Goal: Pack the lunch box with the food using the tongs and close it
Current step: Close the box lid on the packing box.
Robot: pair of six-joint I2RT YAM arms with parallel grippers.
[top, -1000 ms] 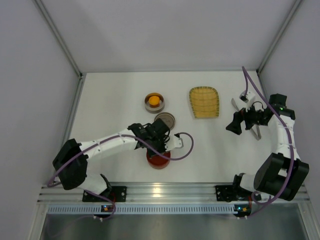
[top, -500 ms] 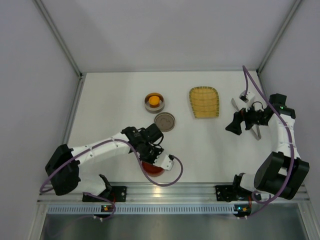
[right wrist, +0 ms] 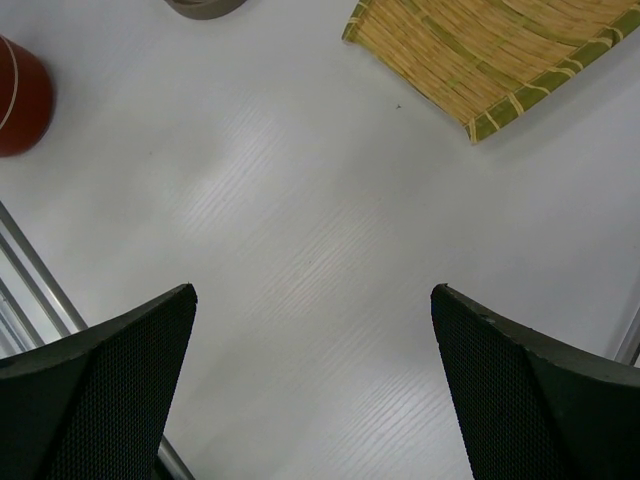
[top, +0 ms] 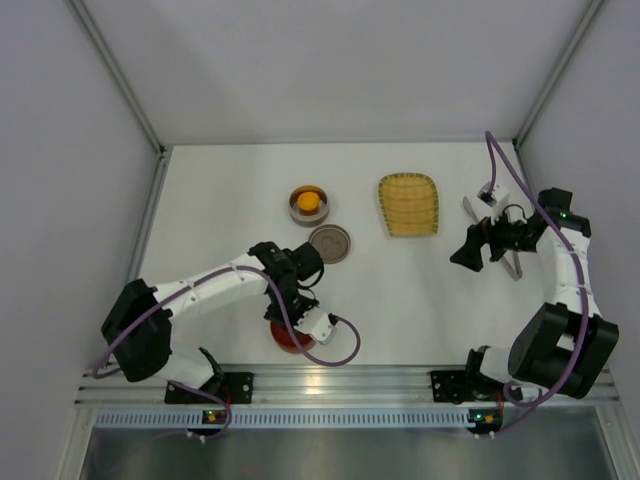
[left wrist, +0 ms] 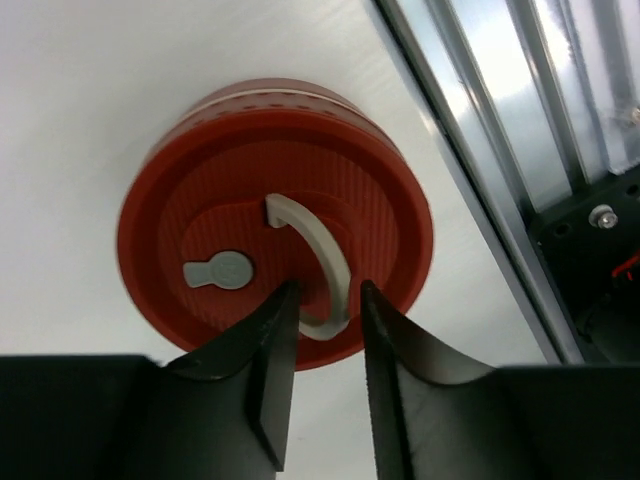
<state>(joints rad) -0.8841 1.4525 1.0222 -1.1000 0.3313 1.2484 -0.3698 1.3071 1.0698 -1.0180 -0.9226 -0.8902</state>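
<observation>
Drawn back and leftward since a second ago, the left gripper [left wrist: 323, 292] now sits over the red lunch box [left wrist: 275, 220], which stands lidded just beside the near rail [top: 330, 380]. Its jaws are narrowly parted astride the lid's grey handle [left wrist: 325, 255], with a gap showing. The right gripper [right wrist: 312, 290] has not shifted and is spread wide above bare table near the woven tray [right wrist: 480, 50], the tongs [top: 514, 268] lying under it. An orange piece [top: 309, 201] rests in a tin [top: 296, 212].

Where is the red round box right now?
Overhead view: the red box sits left of centre by the table's front rail, under the left arm's fingers.
</observation>
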